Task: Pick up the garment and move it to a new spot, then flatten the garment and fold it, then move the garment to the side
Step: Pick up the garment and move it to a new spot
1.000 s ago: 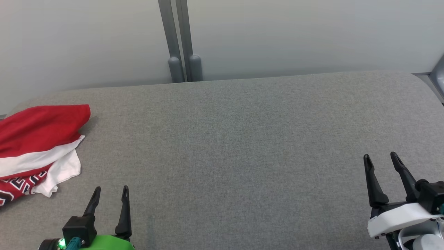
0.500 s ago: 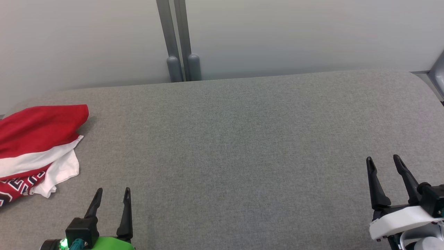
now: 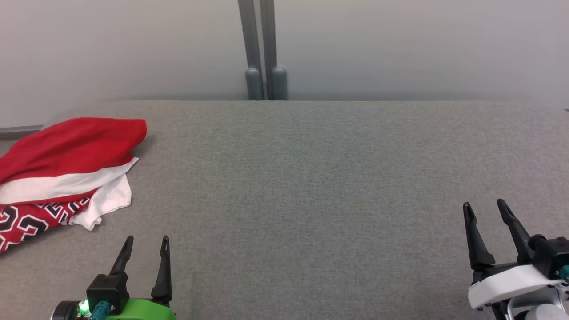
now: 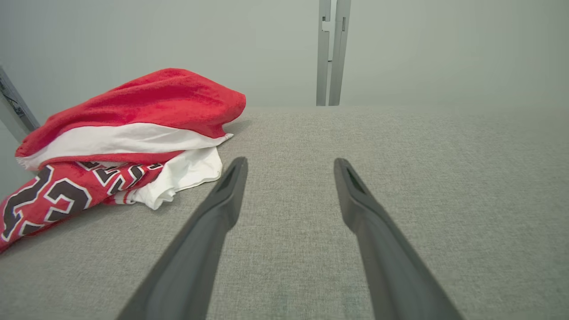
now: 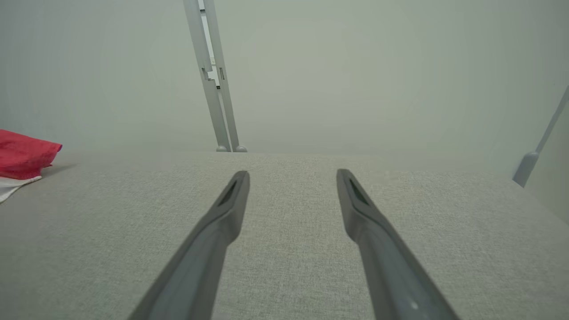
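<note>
Looking over the wide grey woven tabletop (image 3: 311, 178), I see the red jersey (image 3: 66, 169) bunched in a soft heap at its left end, with a white band and black-edged numerals showing. My left gripper (image 3: 147, 238) and right gripper (image 3: 483, 203) both stand spread apart, holding nothing.

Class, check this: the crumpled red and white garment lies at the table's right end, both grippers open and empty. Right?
No: the head view shows the garment at the left end of the table, near the left gripper. That one and the right gripper are open and empty, as stated.
</note>
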Controlling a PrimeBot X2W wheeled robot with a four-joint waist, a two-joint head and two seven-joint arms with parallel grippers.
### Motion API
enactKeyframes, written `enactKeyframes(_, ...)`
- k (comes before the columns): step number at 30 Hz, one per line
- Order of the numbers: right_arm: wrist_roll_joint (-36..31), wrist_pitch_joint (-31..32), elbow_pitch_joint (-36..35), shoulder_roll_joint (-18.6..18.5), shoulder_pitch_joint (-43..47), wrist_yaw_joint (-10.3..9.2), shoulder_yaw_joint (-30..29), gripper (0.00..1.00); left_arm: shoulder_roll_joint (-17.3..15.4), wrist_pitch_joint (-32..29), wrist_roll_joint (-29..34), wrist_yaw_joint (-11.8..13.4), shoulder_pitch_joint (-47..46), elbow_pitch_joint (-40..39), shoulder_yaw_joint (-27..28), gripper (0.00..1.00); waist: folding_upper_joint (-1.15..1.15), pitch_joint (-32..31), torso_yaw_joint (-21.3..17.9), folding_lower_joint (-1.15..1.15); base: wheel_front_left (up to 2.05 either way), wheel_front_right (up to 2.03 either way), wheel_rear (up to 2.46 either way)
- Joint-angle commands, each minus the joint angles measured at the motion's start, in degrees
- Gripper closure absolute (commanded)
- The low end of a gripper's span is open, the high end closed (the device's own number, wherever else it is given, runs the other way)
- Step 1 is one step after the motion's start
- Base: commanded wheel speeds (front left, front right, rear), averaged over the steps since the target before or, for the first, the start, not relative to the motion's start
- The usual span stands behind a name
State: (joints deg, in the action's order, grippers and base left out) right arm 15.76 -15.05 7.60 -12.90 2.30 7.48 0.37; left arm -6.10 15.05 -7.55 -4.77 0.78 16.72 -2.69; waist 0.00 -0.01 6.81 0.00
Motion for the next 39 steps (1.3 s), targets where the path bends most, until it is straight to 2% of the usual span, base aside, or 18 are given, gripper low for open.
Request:
enactKeyframes(1, 0.2, -0.2, -0.1, 0.0, 0.2, 0.02, 0.1, 0.00, 0.1, 0.2, 0.3, -0.1, -0.3, 0.1, 0.0, 0.00, 0.00, 0.1, 5.7, 0.00, 0.00, 0.00, 0.00)
enactKeyframes(6, 0.3, -0.2, 0.0, -0.1, -1.2, 0.02, 1.5, 0.00, -0.1, 0.2, 0.0, 0.2, 0.5, 0.0, 1.4, 0.00, 0.00, 0.3, 12.9, 0.00, 0.00, 0.00, 0.00)
enactKeyframes(9, 0.5, -0.2, 0.1, 0.0, -1.9, 0.02, 2.5, 0.00, -0.2, 0.1, -0.3, 0.4, 1.1, -0.2, 2.5, 0.00, 0.00, 0.4, 15.9, 0.00, 0.00, 0.00, 0.00)
enactKeyframes(12, 0.6, -0.2, 0.2, 0.1, -2.4, 0.02, 3.5, 0.00, -0.2, 0.1, -0.4, 0.5, 1.6, -0.7, 3.4, 0.00, 0.00, 0.5, 17.8, 0.00, 0.00, 0.00, 0.00)
enactKeyframes(16, 0.6, -0.2, 0.4, 0.1, -2.7, 0.01, 4.7, 0.00, -0.7, 0.1, -0.4, 0.0, 1.4, -1.1, 4.0, 0.00, 0.00, 0.8, 18.4, 0.00, 0.00, 0.00, 0.00)
enactKeyframes(23, 0.9, -0.2, 0.4, -2.0, -4.4, 0.02, 6.2, 0.00, -2.7, -1.7, -0.3, -1.4, -6.5, 1.3, 1.7, 0.00, 0.00, 5.6, 16.5, 0.00, 0.00, 0.00, 0.00)
enactKeyframes(28, 0.5, -0.2, -1.0, -5.8, -9.9, 0.02, 8.1, 0.00, -6.0, -6.4, -2.3, -2.4, -20.1, 3.7, -1.1, 0.00, 0.00, 15.6, 12.8, 0.00, 0.00, 0.00, 0.00)
enactKeyframes(34, 0.6, -0.2, -1.9, -8.6, -18.1, 0.01, 11.4, 0.00, -12.7, -16.0, -8.7, -2.6, -35.1, 9.0, -6.5, 0.00, 0.00, 27.0, 7.1, 0.00, 0.00, 0.00, 0.00)
enactKeyframes(39, 0.8, -0.2, -1.5, -8.6, -22.1, 0.01, 13.3, 0.00, -19.8, -21.5, -15.4, -2.7, -42.7, 13.3, -9.7, 0.00, 0.00, 31.9, 3.4, 0.00, 0.00, 0.00, 0.00)
